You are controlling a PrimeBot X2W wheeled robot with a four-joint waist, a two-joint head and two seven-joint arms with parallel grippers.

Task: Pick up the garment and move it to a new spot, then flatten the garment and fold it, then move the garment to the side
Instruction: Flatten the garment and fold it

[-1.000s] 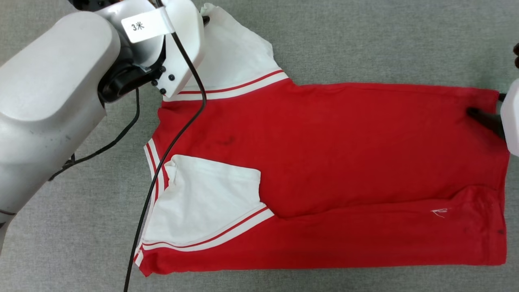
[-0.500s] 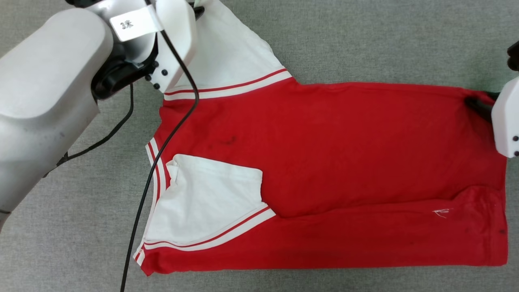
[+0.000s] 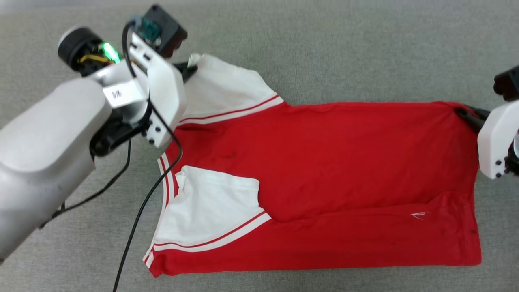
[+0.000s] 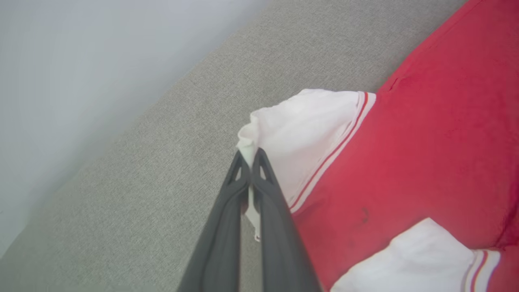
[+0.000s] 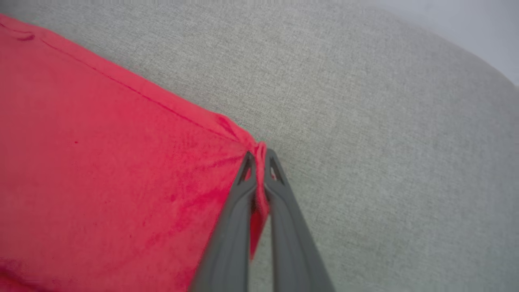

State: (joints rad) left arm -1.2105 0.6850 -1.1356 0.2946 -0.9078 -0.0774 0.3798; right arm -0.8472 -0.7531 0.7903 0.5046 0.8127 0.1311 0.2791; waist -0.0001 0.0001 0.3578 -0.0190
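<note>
Garment [image 3: 324,162]: flat across middle of grey surface [image 3: 365,40], near long side already folded in. Left claw [image 4: 251,157] pinched tight on tip of far white sleeve [image 3: 227,93]; right claw [image 5: 259,154] pinched tight on far hem corner. Judged step: fold far side over. Lift both level, keep edge taut, lay parallel to near fold. Containers: none seen.

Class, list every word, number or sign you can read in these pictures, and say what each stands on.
On the white tag on the left arm: dark marks, too blurred to read.
On the garment: no lettering on the side showing.
</note>
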